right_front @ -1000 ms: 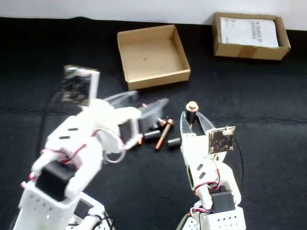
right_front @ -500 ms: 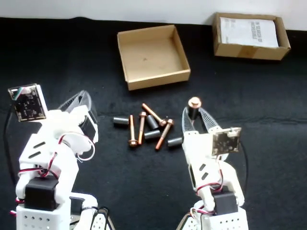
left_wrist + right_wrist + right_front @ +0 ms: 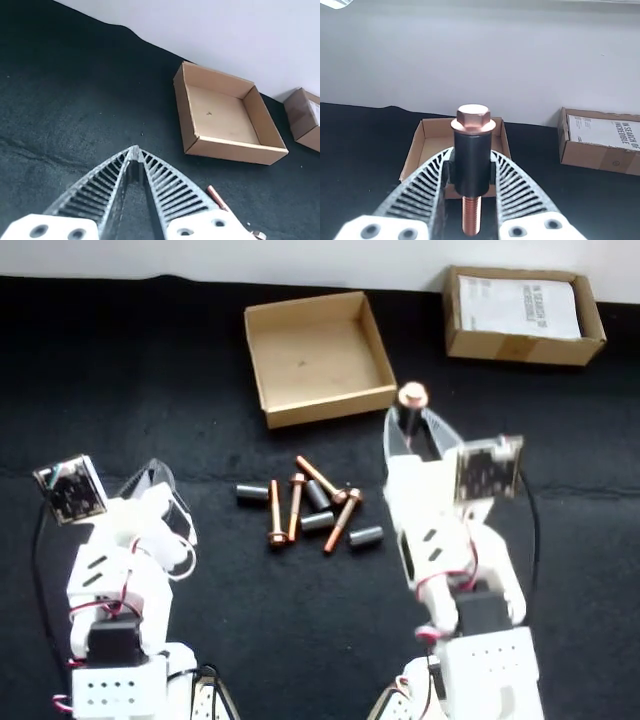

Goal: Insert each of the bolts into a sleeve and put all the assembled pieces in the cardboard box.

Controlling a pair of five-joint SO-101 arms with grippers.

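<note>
My right gripper (image 3: 412, 425) (image 3: 470, 172) is shut on an assembled piece: a copper bolt (image 3: 472, 117) standing upright through a black sleeve (image 3: 470, 165). In the high view its bolt head (image 3: 412, 396) hangs just off the near right corner of the open cardboard box (image 3: 316, 355) (image 3: 435, 145) (image 3: 225, 117). My left gripper (image 3: 160, 485) (image 3: 135, 152) is shut with nothing in it, low at the left. Loose copper bolts (image 3: 296, 506) and black sleeves (image 3: 252, 493) lie scattered in the middle of the black table.
A second cardboard box (image 3: 522, 312) (image 3: 600, 140) holding a printed paper stands at the far right. A white wall (image 3: 480, 50) runs behind the table. Bare black cloth (image 3: 120, 370) spreads to the far left.
My right gripper has lifted the sleeved bolt higher. My left arm has pulled back from the pile to the left and its fingers have closed.
</note>
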